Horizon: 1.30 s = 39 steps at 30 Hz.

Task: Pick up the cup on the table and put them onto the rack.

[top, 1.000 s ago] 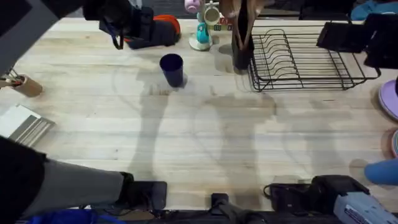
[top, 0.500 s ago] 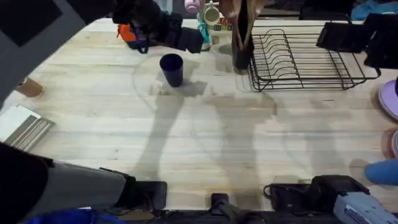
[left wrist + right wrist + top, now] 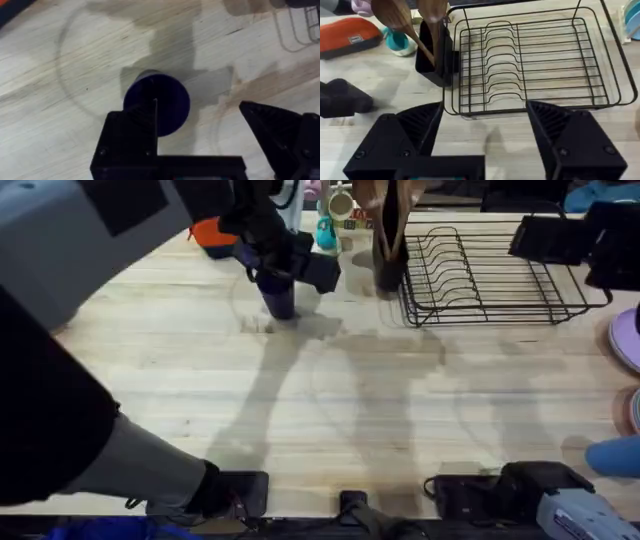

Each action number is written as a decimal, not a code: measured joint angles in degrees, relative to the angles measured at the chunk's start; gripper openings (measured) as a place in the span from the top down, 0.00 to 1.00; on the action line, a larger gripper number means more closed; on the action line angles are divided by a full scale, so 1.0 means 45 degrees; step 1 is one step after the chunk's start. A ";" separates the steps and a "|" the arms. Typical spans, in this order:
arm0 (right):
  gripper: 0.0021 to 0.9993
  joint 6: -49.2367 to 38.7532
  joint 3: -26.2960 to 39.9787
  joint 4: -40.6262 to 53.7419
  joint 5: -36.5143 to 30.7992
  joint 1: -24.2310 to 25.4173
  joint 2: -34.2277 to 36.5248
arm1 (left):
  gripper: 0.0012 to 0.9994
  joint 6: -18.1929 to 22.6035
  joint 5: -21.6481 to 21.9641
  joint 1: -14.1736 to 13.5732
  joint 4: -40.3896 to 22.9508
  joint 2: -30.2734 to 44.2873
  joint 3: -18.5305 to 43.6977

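cup (image 3: 167, 102): dark navy blue, plain
table (image 3: 400, 420): pale light wood, plank lines and fine grain, grey shadows
rack (image 3: 535, 65): black wire
utensil holder (image 3: 436, 57): black-brown, holding brown wooden spoons
left gripper (image 3: 200, 132): black fingers
right gripper (image 3: 485, 132): black fingers, ribbed inner faces
pouch (image 3: 350, 36): orange with dark edge
small mug (image 3: 327, 235): teal

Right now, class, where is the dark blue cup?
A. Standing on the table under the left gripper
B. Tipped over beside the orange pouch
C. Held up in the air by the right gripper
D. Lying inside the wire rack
A: the cup stands upright on the table, with the left gripper right over it, one finger reaching over its rim, and the rack holds nothing.
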<state>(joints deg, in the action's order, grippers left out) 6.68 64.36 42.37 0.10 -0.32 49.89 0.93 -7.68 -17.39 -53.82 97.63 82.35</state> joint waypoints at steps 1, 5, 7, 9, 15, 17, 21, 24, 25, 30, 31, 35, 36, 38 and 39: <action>0.00 0.0005 0.0000 0.0000 0.0000 0.0000 0.0000 | 0.01 -0.0025 -0.0002 -0.0040 0.0004 0.0059 0.0000; 0.00 0.0049 0.0000 0.0000 0.0000 0.0000 0.0000 | 0.01 -0.0068 0.0000 -0.0112 0.0017 0.0201 0.0000; 0.00 0.0053 0.0000 0.0000 0.0000 0.0000 0.0000 | 0.01 -0.0078 0.0000 -0.0107 0.0013 0.0248 0.0000; 0.00 0.0068 0.0000 0.0000 0.0000 0.0000 0.0000 | 0.01 -0.0083 0.0000 -0.0107 0.0028 0.0313 0.0000; 0.00 0.0092 0.0000 0.0000 0.0000 0.0000 0.0000 | 0.00 -0.0122 0.0000 -0.0107 0.0047 0.0887 0.0000; 0.00 0.0092 0.0000 0.0000 0.0000 0.0000 0.0000 | 0.01 -0.0122 0.0000 -0.0107 0.0047 0.1036 0.0000; 0.00 0.0092 0.0000 0.0000 0.0000 0.0000 0.0000 | 0.17 -0.0163 0.0005 -0.0107 0.0052 0.1067 0.0000; 0.00 0.0092 0.0000 -0.0003 0.0000 0.0000 0.0000 | 0.31 -0.0181 0.0010 -0.0107 0.0052 0.1065 0.0000; 0.00 0.0092 0.0000 -0.0005 0.0000 0.0000 0.0000 | 0.38 -0.0166 0.0010 -0.0107 0.0052 0.1067 0.0000; 0.00 0.0092 0.0000 0.0000 0.0032 0.0000 0.0000 | 0.82 -0.0219 0.0053 -0.0107 0.0047 0.1067 0.0000; 0.00 0.0095 0.0000 0.0000 0.0070 0.0000 0.0000 | 0.91 -0.0190 0.0079 -0.0107 0.0050 0.1067 0.0000; 0.00 0.0102 0.0000 0.0000 0.0184 0.0000 0.0000 | 0.96 -0.0175 0.0281 -0.0107 0.0087 0.1047 0.0087; 0.00 0.0097 0.0000 0.0000 0.0189 0.0000 0.0000 | 0.96 -0.0170 0.0291 -0.0107 0.0048 0.1047 0.0097; 0.00 0.0097 0.0000 -0.0004 0.0194 0.0000 0.0000 | 0.96 -0.0170 0.0304 -0.0107 -0.0158 0.1047 0.0148; 0.00 0.0097 0.0000 0.0000 0.0194 0.0000 0.0000 | 0.96 -0.0166 0.0330 -0.0107 -0.0324 0.1047 0.0208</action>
<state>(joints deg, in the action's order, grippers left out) 7.11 64.36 42.37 0.97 -0.32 49.89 0.19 -6.20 -17.87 -55.28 102.35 83.28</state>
